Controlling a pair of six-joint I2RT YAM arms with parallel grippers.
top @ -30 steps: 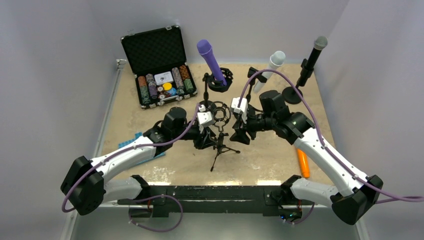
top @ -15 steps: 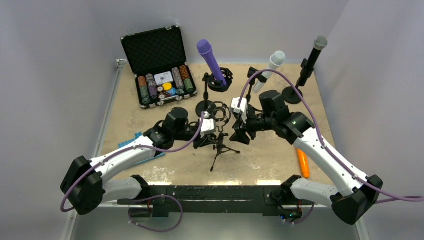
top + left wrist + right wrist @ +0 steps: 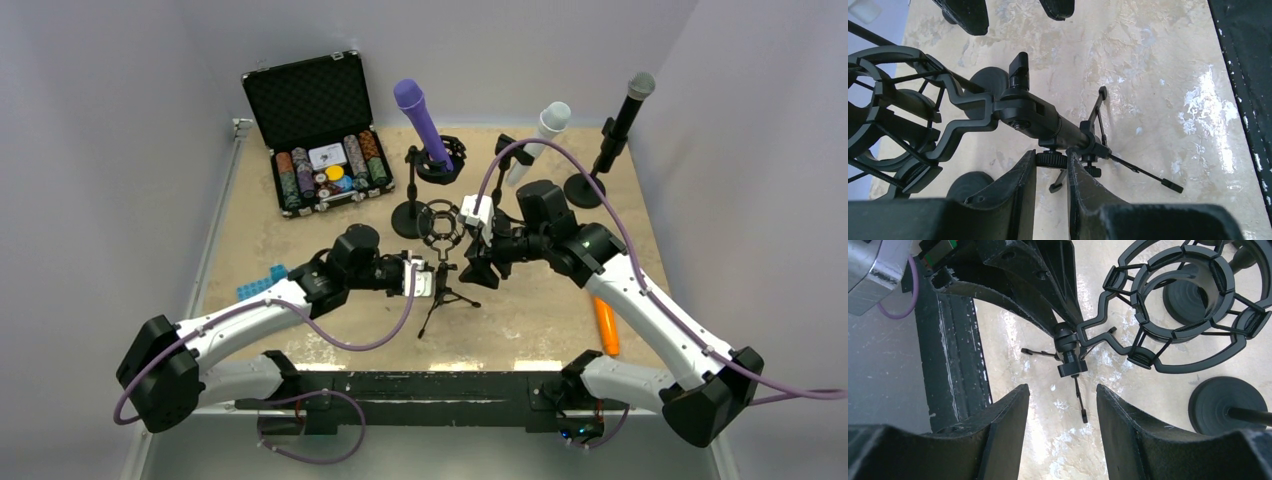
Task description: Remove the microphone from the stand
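Observation:
A small black tripod stand [image 3: 441, 296] stands mid-table with an empty ring-shaped shock mount [image 3: 440, 222] on top; no microphone sits in it. My left gripper [image 3: 428, 279] is shut on the stand's knurled knob just under the pole [image 3: 1048, 120], seen up close in the left wrist view [image 3: 1052, 159]. My right gripper [image 3: 478, 266] is open and empty, right of the mount [image 3: 1188, 315], its fingertips [image 3: 1018, 395] above bare table. A purple microphone [image 3: 420, 120], a white one [image 3: 541, 133] and a black, grey-headed one [image 3: 624, 112] sit in stands at the back.
An open case of poker chips [image 3: 322, 150] lies at the back left. A blue object [image 3: 258, 283] lies by my left arm. An orange object [image 3: 606, 327] lies by my right arm. A round stand base [image 3: 1228, 405] is close behind the mount.
My left gripper has turned almost in place beside the tripod, closing on the knob under its pole. My right arm has barely moved.

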